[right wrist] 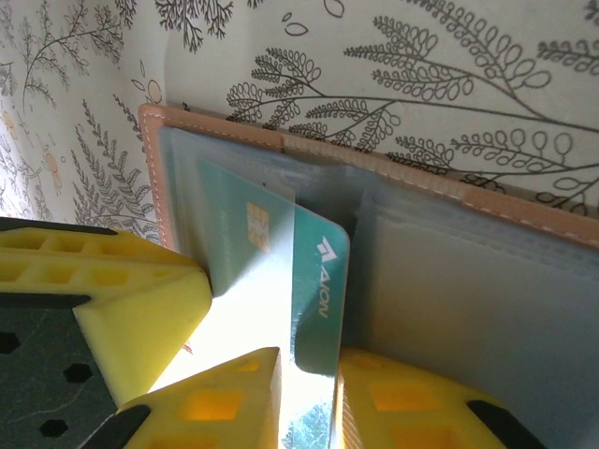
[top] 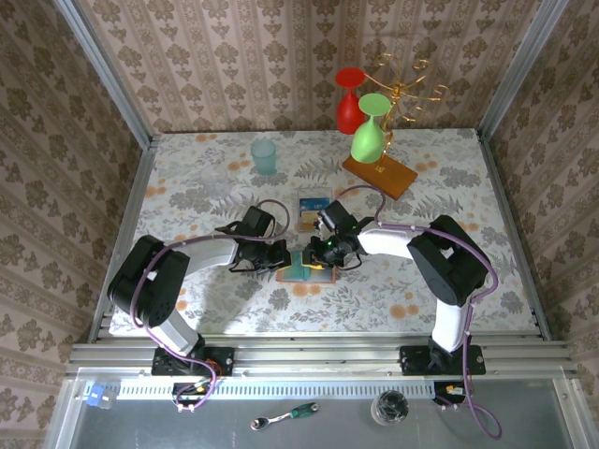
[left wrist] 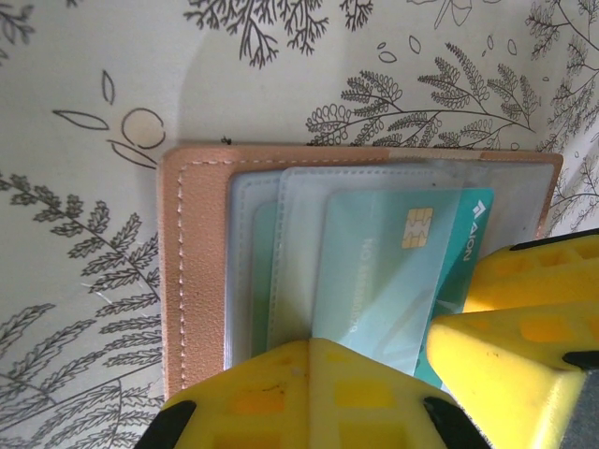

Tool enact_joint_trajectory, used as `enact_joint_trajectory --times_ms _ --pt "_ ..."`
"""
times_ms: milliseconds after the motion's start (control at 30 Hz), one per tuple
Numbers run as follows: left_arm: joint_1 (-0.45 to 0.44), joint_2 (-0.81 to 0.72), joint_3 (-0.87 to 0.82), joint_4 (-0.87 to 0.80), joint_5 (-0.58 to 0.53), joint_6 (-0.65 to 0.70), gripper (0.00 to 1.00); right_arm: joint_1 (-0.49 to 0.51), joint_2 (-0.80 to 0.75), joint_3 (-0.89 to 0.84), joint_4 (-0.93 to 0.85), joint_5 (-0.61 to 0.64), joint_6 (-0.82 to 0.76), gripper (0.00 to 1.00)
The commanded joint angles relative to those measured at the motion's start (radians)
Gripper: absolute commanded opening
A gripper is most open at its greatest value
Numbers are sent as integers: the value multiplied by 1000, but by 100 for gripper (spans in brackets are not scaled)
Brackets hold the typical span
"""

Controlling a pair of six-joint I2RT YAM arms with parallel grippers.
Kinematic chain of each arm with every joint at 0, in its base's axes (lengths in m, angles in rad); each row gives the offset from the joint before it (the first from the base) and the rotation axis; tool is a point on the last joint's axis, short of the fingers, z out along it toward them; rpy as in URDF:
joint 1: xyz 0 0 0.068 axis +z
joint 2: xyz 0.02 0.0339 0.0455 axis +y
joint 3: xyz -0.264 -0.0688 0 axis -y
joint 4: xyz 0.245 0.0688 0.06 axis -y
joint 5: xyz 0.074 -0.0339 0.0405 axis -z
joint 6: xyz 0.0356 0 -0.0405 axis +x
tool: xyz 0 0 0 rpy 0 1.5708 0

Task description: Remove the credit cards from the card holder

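Note:
The tan leather card holder (top: 301, 273) lies open on the table between my grippers, its clear sleeves facing up (left wrist: 201, 262) (right wrist: 524, 210). A teal credit card (left wrist: 374, 271) with a chip sticks partway out of a sleeve. My left gripper (top: 281, 260) is shut, its tips (left wrist: 315, 348) pressing on the sleeves. My right gripper (top: 323, 254) straddles the card's protruding end (right wrist: 323, 281). Its jaws (right wrist: 309, 374) stand narrowly apart, one finger against the card's edge and a thin gap at the other. Two more cards (top: 312, 210), blue and tan, lie flat just behind.
A teal cup (top: 264, 155) stands at the back left. At the back right a wooden rack base (top: 379, 175) carries a gold rack (top: 402, 79), with a green goblet (top: 370, 136) and a red goblet (top: 349, 98) hanging from it. Metal rails edge the table.

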Motion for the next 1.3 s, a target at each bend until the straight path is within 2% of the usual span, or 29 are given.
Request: enact_joint_trajectory --times_ms 0,567,1267 --pt "-5 31 -10 -26 -12 10 0 -7 -5 -17 19 -19 11 20" --pt "5 18 -14 -48 -21 13 0 -36 -52 -61 5 3 -15 12" --pt "11 -19 -7 -54 -20 9 0 -68 -177 -27 -156 46 -126 7"
